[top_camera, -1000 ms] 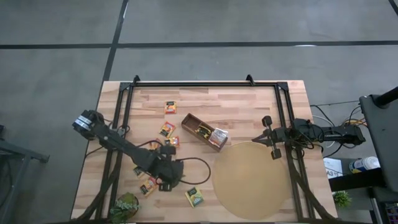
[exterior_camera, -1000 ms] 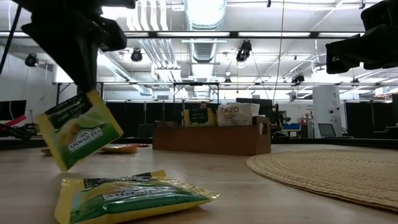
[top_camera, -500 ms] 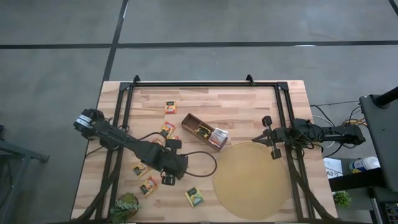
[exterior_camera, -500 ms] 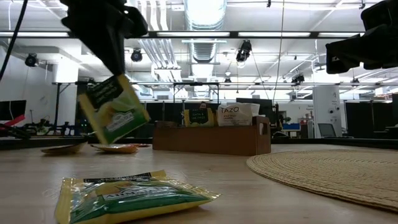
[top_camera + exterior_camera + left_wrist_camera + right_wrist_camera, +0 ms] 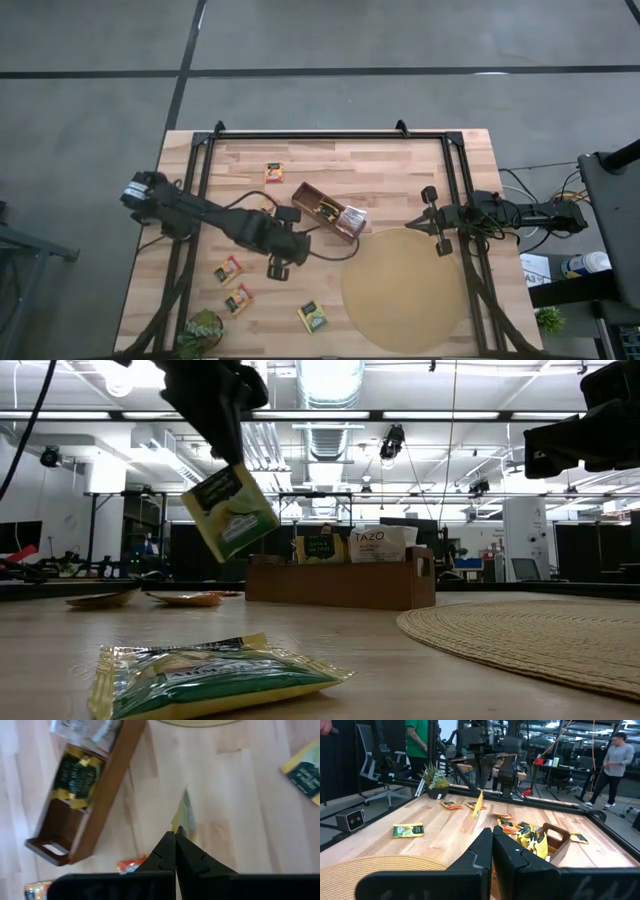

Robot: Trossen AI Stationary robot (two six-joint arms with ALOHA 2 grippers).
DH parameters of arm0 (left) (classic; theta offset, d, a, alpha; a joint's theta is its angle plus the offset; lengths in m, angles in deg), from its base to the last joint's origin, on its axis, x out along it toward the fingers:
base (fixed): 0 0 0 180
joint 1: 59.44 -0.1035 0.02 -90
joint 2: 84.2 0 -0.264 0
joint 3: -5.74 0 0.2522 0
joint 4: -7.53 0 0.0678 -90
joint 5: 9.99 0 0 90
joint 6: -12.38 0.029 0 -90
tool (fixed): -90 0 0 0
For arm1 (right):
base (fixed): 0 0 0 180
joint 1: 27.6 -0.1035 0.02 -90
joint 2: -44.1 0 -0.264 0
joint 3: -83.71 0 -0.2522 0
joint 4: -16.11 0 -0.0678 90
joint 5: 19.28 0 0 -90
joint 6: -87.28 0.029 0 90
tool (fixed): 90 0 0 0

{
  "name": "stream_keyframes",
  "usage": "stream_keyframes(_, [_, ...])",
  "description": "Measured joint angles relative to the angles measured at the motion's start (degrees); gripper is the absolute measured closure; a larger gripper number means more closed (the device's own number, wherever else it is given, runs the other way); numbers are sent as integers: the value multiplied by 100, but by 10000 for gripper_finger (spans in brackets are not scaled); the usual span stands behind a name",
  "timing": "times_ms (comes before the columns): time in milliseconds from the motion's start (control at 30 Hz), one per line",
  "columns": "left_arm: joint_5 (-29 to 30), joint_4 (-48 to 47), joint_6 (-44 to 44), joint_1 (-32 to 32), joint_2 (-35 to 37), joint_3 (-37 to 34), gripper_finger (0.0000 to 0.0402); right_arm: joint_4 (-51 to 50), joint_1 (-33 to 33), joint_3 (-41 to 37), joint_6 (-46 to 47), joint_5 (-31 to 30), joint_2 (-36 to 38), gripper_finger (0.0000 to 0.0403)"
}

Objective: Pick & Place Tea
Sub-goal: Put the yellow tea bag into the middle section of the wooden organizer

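My left gripper (image 5: pixel 284 247) hangs over the table just short of the brown wooden box (image 5: pixel 328 210), shut on a green-yellow tea sachet (image 5: pixel 230 512). That sachet shows edge-on in the left wrist view (image 5: pixel 183 814) and is hidden under the gripper in the high view. The box (image 5: pixel 340 582) holds a few upright sachets at one end. More sachets lie flat on the table (image 5: pixel 228 270), (image 5: pixel 238 298), (image 5: pixel 312 317), (image 5: pixel 274 172). My right gripper (image 5: pixel 437 222) waits shut at the table's right side, by the mat's far rim. My left gripper pinches the sachet's top edge (image 5: pixel 180 824) between its two fingers (image 5: pixel 226 445), coming from above and pointing down. The sachet is lifted clear of the table and hangs tilted below the fingers.
A big round tan mat (image 5: pixel 405 288) covers the table's near right part. A small potted plant (image 5: pixel 200 335) stands at the near left corner. One green-yellow sachet (image 5: pixel 210 675) lies close before the low camera. People stand in the room beyond the table.
My left gripper has carried the sachet up and toward the table's far and right side, closing on the brown box. The sachet hangs higher over the table than before and stays tilted. The right arm has kept still.
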Motion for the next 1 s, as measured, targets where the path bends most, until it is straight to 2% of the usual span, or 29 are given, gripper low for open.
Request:
stream_keyframes(467, [-15,-141,1111,-937,0,512,402,0,-2,1,0,0,-2,394])
stream_keyframes(1000, [-17,-92,1908,-1969,-76,868,401,0,0,1,0,0,-2,394])
